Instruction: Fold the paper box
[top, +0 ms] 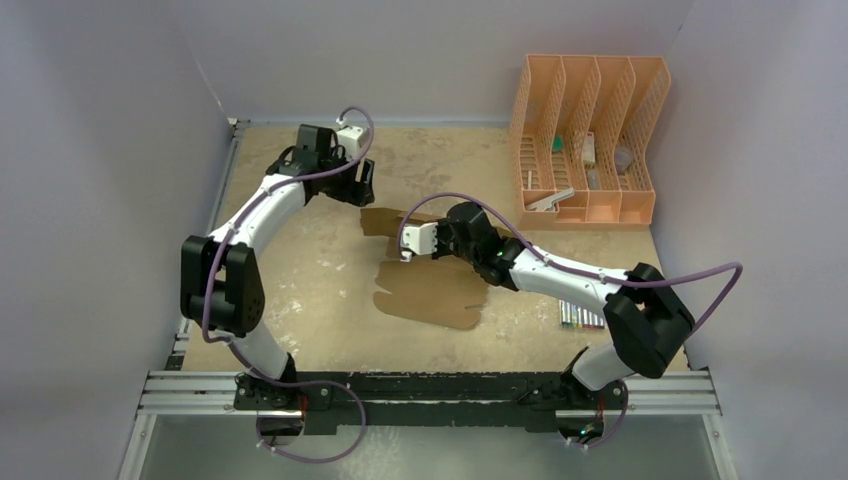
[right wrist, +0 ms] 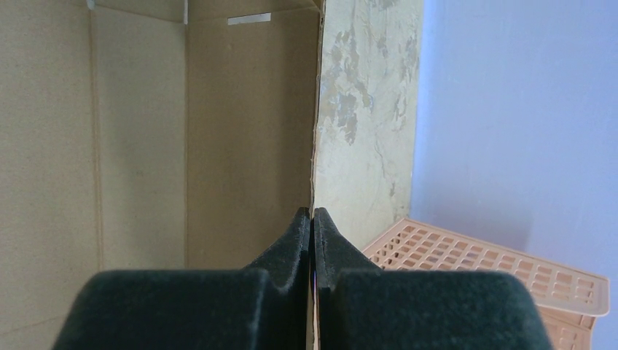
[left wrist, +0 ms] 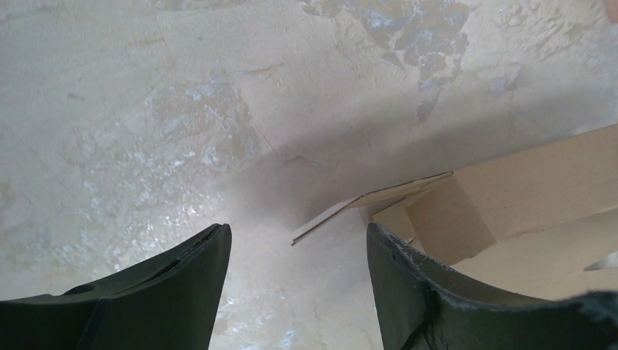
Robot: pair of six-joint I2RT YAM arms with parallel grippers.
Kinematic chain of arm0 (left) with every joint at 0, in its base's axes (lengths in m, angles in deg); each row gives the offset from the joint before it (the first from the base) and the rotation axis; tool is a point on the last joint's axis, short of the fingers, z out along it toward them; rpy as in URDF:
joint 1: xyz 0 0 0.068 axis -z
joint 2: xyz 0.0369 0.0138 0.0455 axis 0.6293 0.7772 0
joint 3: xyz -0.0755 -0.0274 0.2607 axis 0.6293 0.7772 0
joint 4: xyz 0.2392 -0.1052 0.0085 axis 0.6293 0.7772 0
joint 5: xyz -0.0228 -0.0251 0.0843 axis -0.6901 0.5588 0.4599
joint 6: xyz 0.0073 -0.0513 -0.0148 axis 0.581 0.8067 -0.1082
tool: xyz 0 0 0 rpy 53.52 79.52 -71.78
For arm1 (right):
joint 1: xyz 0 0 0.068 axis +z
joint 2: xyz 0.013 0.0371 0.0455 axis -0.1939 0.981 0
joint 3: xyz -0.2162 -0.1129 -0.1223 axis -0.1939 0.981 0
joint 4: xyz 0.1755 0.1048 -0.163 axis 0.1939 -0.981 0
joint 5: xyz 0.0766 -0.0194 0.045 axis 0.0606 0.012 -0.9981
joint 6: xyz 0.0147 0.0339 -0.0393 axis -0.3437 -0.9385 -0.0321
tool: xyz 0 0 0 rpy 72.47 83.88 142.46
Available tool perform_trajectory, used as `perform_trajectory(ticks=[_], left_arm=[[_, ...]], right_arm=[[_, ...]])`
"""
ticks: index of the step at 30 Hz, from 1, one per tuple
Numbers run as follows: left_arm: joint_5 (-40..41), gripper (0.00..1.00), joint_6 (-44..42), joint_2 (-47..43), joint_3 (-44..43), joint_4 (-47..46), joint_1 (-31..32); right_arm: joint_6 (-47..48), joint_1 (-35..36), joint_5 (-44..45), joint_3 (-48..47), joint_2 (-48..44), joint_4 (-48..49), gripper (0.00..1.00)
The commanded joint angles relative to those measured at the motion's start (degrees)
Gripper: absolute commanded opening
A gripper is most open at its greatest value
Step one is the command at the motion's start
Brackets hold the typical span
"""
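Lavender walls [top: 100, 200] close in a worn, mottled tan table [top: 300, 290].

Paper box [top: 430, 298]: brown cardboard, mostly a flat die-cut sheet, lying about mid-table, a little nearer the near edge than the far one. Its far portion is partly raised; the left wrist view shows a panel standing up with a small flap angled out from it.

Left gripper [left wrist: 297, 230]: released, jaws well apart, nothing between them. It hovers over bare table just off the sheet's far-left corner, and the tip of the angled flap lies just beyond its fingers.

Right gripper [right wrist: 312, 216]: clenched, pads pressed together, with the thin edge of a cardboard panel running straight into the seam between them. It looks like a pinch on that edge. The arm reaches in from the right, over the sheet.

Orange file rack [top: 585, 140]: far-right corner, a few small items in its slots.

Pack of coloured markers [top: 580, 318]: near the right edge, partly hidden under the right arm.
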Motion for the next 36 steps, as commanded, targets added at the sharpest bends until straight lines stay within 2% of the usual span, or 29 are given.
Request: perform_trajectory(ticks=[1, 4, 10, 15, 18, 28, 32, 36], left_arm=[[-2.8, 0.68, -9.0, 2.7, -5.7, 5.6, 0.1], [-5.6, 0.68, -9.8, 4.5, -6.3, 7.0, 0.2], [-6.1, 0.67, -10.1, 6.2, -5.5, 5.9, 0.2], [-8.6, 0.62, -10.1, 9.4, -7.9, 6.8, 0.3], [-10.1, 0.56, -10.3, 11.3, -9.0, 8.0, 0.4], [-8.0, 0.21, -9.2, 8.8, -7.1, 9.2, 4.0], [-6.7, 0.14, -5.7, 4.1, -3.5, 5.9, 4.8], [-4.8, 0.12, -0.5, -0.5, 0.8, 2.3, 6.3]], right_arm=[[1.8, 0.4, 1.6, -0.5, -2.1, 1.6, 0.0], [2.0, 0.4, 1.7, -0.7, -2.0, 1.8, 0.0], [1.9, 0.5, 1.3, -0.9, -1.4, 2.0, 0.0], [2.3, 0.6, 1.1, -1.2, -0.8, 2.2, 0.0], [2.3, 0.6, 0.8, -1.3, -0.5, 2.4, 0.0], [2.8, 0.7, 1.6, -1.5, 0.9, 4.3, 0.0], [4.3, 0.9, 3.2, -0.2, 1.4, 7.2, 0.0], [6.0, 1.5, 4.9, 2.1, 1.9, 11.8, 0.0]])
